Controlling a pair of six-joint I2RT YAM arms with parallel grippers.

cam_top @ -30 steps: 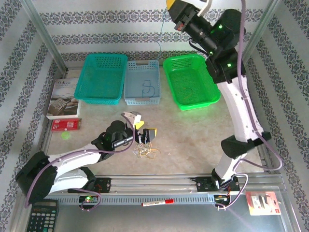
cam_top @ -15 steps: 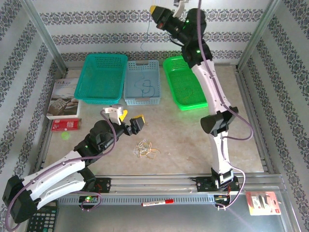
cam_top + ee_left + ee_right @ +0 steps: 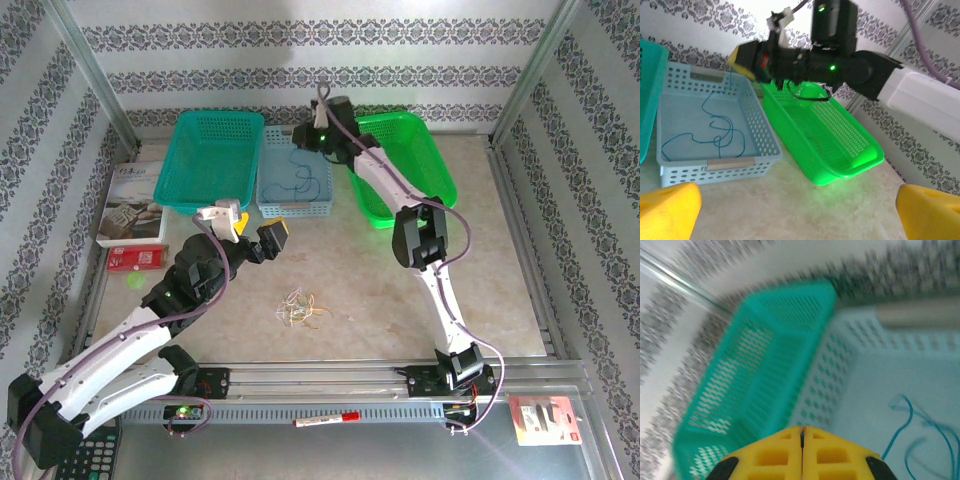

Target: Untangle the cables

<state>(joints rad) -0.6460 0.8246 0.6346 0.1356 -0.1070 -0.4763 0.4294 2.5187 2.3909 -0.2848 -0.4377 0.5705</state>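
A small tangle of whitish and yellow-orange cables lies on the table. My left gripper hovers up and to its left, open with nothing between its yellow pads. A thin blue cable lies curled in the light blue basket. My right gripper hangs over that basket's far right corner, shut on the blue cable's end. In the left wrist view the blue cable drops from the right gripper into the basket.
A teal basket stands left of the light blue one and a green basket to its right. A book and a red pack lie at the left. Marker, calculator and a red packet lie in front.
The right arm has swung down from high at the back to the light blue basket, laying more blue cable into it. The left gripper has drawn back left, away from the tangle.
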